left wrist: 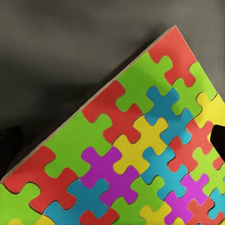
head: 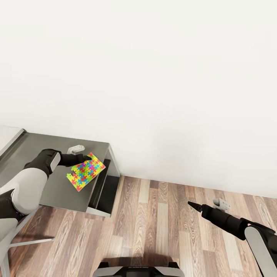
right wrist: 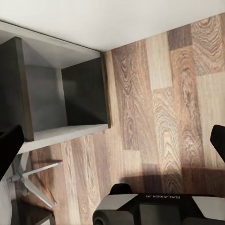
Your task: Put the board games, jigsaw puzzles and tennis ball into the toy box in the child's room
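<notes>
White wall fills the far half of the head view, with wood-plank floor (head: 161, 223) on the near right and the dark grey wing of the table (head: 57, 192) at the left. One jigsaw puzzle (head: 85, 171) is at the tip of the left gripper (head: 81, 158), lying flat on the table wing near its right edge; the long axis of the board runs from near left to far right. In the left wrist view the jigsaw puzzle (left wrist: 136, 154) lies directly along the gripper axis, close up, with a dark fingertip (left wrist: 218, 139) overlapping its printed face. The board does not appear to be gripped, but how far the jaws stand apart cannot be told from these views. The right gripper (head: 194, 206) hangs over bare floor at the near right, well apart from the table; its fingers look spread apart and hold nothing, though the exact gap is hard to read. The left arm is therefore the working arm. The toy box cannot be located from these views, so the carry direction is undetermined; judging by the table continuing off the left edge, it likely lies that way. Open room exists above the wing. The right table edge and the shelf opening (right wrist: 61, 93) below it are the nearest obstructions.
</notes>
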